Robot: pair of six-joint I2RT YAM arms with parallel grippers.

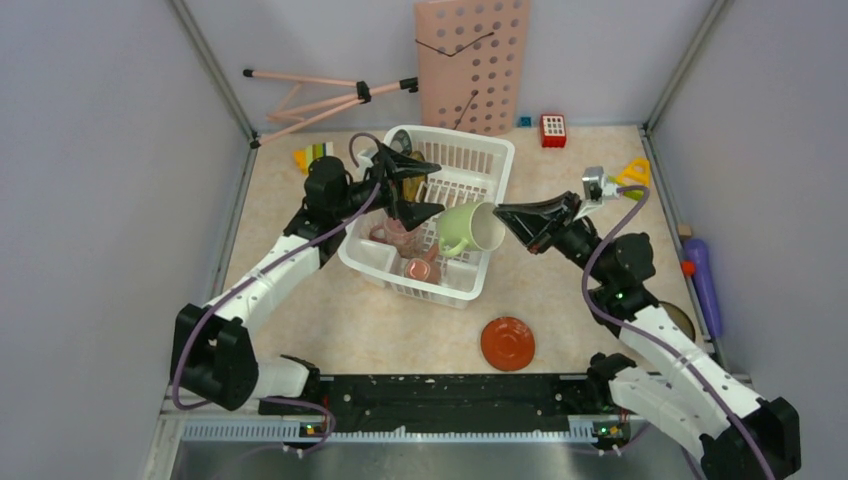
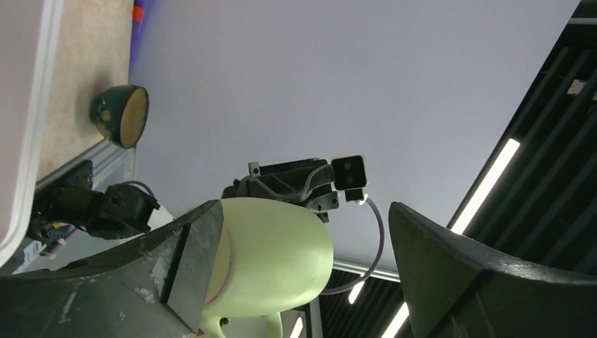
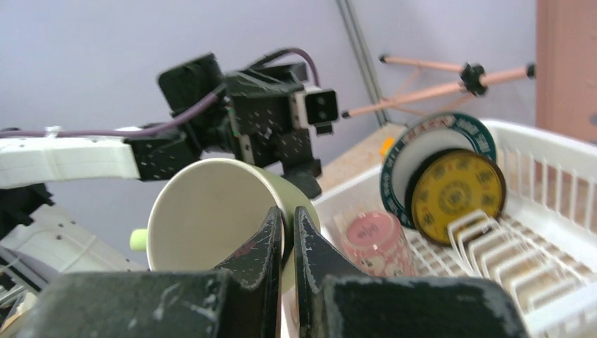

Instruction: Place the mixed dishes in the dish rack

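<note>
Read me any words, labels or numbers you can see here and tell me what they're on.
No text is legible in any view.
Yellow plate: printed pattern, too blurred to read.
Pink mug: faint marks, also blurred.

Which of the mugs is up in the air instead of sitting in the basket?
The pale-green mug, pinched at its rim by the right gripper above the rack. The two pinkish mugs sit down inside it.

— What else is on my screen besides the job?
— I see a pink pegboard (image 1: 472,62) at twelve o'clock, a folded tripod (image 1: 362,92) at eleven, a red block (image 1: 553,130) at one, and a purple rod (image 1: 705,275) at three.
</note>
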